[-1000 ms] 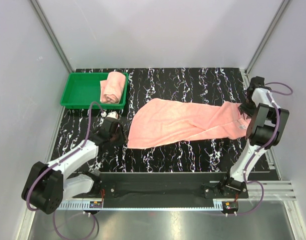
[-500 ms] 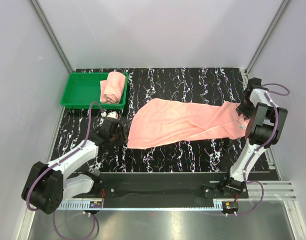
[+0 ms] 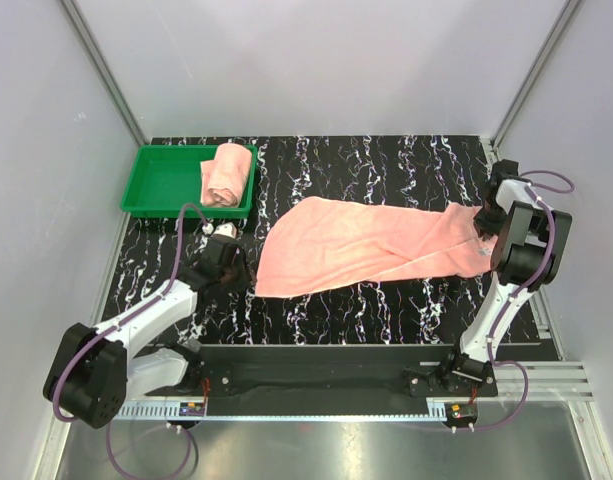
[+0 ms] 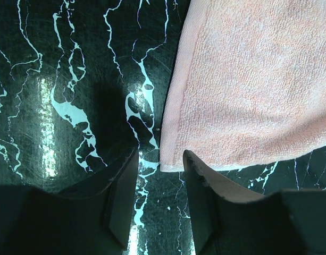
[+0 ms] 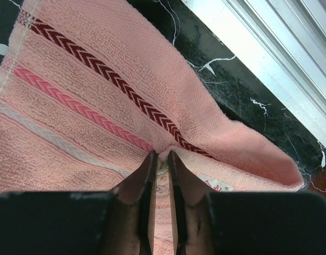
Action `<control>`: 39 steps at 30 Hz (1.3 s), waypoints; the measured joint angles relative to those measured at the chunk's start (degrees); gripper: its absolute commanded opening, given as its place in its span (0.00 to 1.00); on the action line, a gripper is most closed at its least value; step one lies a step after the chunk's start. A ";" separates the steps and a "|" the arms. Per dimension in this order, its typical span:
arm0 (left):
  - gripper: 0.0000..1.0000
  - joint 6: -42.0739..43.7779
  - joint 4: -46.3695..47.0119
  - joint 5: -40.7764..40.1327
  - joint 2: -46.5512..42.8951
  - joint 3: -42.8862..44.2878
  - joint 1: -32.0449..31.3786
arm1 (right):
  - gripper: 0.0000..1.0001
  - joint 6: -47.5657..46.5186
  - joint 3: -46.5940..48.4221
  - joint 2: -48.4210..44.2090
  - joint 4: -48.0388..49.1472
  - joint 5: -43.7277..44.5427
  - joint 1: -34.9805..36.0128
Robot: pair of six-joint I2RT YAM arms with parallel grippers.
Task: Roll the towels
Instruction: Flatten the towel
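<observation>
Salmon towel stretches left-to-right, striped end apparently rightward.

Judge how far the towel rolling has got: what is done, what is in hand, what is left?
Done: one rolled towel lies in the green tray. In hand: the right gripper pinches the striped end of the flat towel; the left gripper stands open at its opposite corner. Left: that towel lies spread across the table, not yet rolled.
</observation>
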 measured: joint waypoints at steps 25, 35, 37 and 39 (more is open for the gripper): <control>0.43 0.02 0.26 0.04 0.00 -0.48 0.00 | 0.34 2.21 -9.94 -6.93 4.22 3.63 0.04; 0.42 0.02 0.39 0.07 0.00 -0.48 0.00 | 0.00 3.67 -13.92 -10.38 6.43 5.62 0.04; 0.42 0.02 0.42 0.07 0.07 -0.48 0.00 | 0.00 3.72 -14.73 -11.30 6.78 6.03 0.04; 0.42 0.02 0.39 0.07 0.17 -0.48 0.00 | 0.00 3.72 -15.13 -12.07 6.91 6.12 0.04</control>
